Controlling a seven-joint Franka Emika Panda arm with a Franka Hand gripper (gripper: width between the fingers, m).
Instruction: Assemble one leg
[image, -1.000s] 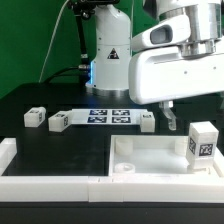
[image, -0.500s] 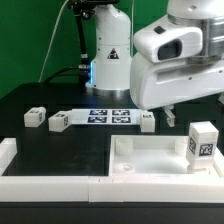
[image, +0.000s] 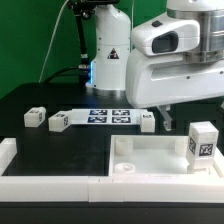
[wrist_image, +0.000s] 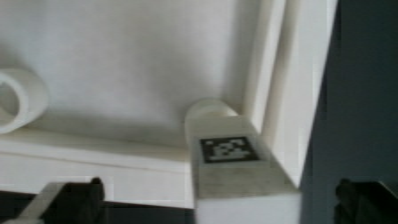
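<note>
On the tray (image: 150, 160), an upright leg (image: 203, 143).

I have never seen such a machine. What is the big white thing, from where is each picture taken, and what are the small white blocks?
The big white thing is a robot arm that builds furniture from loose parts. One picture comes from a camera off the arm, the other from a camera on the wrist. On the black table lie three small legs, the marker board and a large white tray piece. A fourth leg stands on that piece. The claw is open above it and holds nothing.
</note>
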